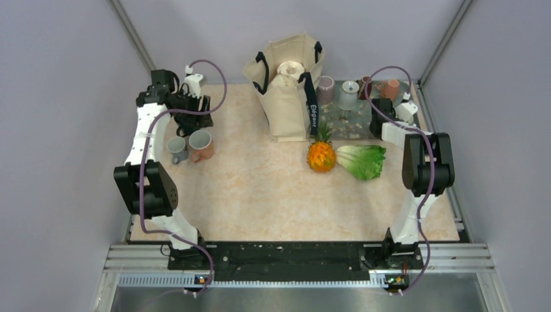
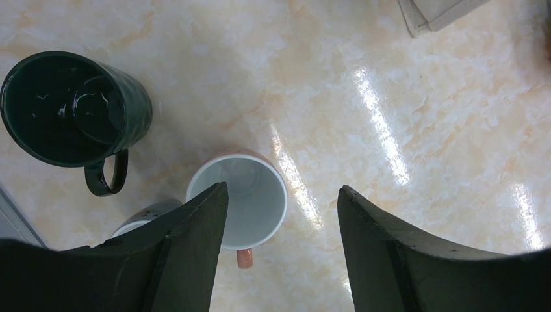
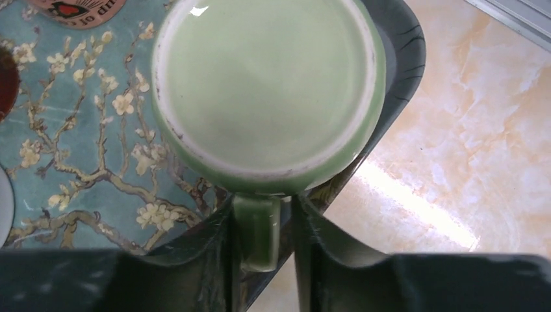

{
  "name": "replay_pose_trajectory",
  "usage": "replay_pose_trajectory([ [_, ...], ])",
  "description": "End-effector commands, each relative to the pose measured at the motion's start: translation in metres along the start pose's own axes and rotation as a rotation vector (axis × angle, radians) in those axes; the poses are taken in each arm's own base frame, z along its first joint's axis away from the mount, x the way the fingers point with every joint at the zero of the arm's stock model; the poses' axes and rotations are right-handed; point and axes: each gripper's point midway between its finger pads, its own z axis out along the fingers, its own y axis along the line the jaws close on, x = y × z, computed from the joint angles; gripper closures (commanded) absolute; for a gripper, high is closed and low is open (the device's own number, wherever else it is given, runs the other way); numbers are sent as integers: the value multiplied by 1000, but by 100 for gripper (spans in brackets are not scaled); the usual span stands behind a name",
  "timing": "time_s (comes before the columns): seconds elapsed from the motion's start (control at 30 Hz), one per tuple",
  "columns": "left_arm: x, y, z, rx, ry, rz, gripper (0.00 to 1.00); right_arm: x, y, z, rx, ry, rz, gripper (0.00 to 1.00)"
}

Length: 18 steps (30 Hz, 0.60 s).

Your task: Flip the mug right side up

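Both arms reach forward, grippers pointing down.
The left arm [image 1: 144,140] holds the left gripper [image 2: 282,190] empty, jaws wide apart; the right arm [image 1: 425,162] has the right gripper [image 3: 263,207] set narrowly around the handle of the mug [image 3: 266,84], contact unclear.

bag [image 1: 286,97] stood at desk [image 1: 260,195] rear | pineapple [image 1: 321,156] lay just beside lettuce [image 1: 364,161] | dark mug [image 2: 71,107] stood upright
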Motion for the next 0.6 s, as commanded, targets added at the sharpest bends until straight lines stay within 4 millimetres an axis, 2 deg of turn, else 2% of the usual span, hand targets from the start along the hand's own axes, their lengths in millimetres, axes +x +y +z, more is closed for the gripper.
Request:
replay_pose_trajectory([
  [0.0, -15, -5, -18, -15, -64, 45, 32, -23, -9, 4, 10, -24, -18, 80],
  [0.07, -16, -6, -18, -13, -69, 46, 32, -23, -9, 3, 1, -27, -21, 95],
  [0.1, -17, -6, -19, -14, -73, 49, 32, -24, -8, 3, -12, -32, -31, 100],
  [0.2, -17, -6, -20, -17, -70, 48, 32, -32, 0, 0, -66, -49, -86, 100],
  [0.3, -17, -6, -21, -19, -71, 48, 32, -45, 17, -9, -167, -71, -137, 100],
  [0.47, -19, -10, -25, -8, -84, 45, 32, -79, 34, -41, -312, -151, -124, 100],
  [0.57, -22, -13, -25, 4, -92, 37, 32, -87, 38, -58, -382, -170, -107, 100],
])
